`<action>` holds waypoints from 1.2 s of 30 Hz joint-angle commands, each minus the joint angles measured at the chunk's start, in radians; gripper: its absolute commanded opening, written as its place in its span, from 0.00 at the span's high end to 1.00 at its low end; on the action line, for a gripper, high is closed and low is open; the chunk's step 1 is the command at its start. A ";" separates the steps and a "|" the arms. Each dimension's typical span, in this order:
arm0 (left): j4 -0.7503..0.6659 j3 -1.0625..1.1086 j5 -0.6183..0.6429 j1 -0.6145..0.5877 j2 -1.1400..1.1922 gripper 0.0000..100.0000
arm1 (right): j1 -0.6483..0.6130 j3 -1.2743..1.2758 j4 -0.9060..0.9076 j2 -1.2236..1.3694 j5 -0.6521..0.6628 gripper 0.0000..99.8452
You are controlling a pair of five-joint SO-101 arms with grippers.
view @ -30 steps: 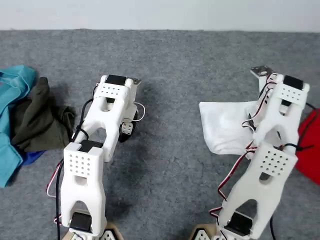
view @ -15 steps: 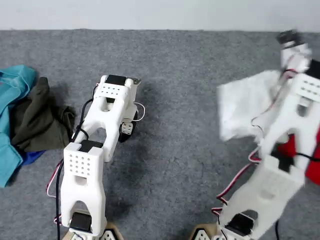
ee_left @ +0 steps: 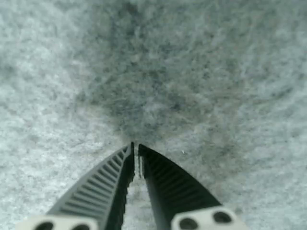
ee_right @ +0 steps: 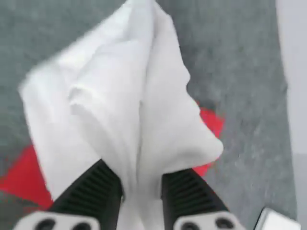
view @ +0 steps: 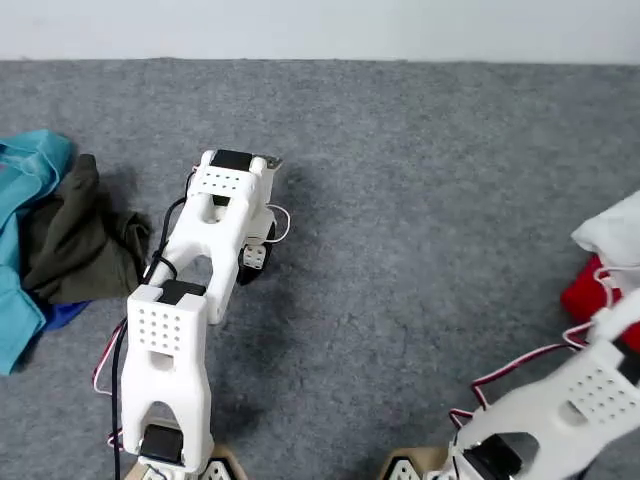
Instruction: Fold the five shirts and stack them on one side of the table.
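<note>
Pinches the white shirt (ee_right: 120, 96) between the right gripper (ee_right: 141, 181) fingers, swung from mid-table out to the right edge, now over the red shirt (view: 585, 295) and perhaps brushing it. Keeps the left gripper (ee_left: 135, 152) in place, fingers pressed together above the mat (ee_left: 192, 72). Leaves teal shirt (view: 25, 175) and olive shirt (view: 75, 240) heaped at the left edge, unmoved.

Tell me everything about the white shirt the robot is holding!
The white shirt is plain, soft-looking cloth, crumpled into loose folds with no print showing. The right gripper is shut on a bunch of it. It is at the right side of the gray felt-like table, over a red shirt whose edges peek out on both sides. Whether the two shirts touch cannot be told.
</note>
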 commanded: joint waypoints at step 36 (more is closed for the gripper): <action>0.029 0.084 0.006 -0.005 -0.071 0.99 | -0.214 -0.025 0.314 0.012 0.370 0.61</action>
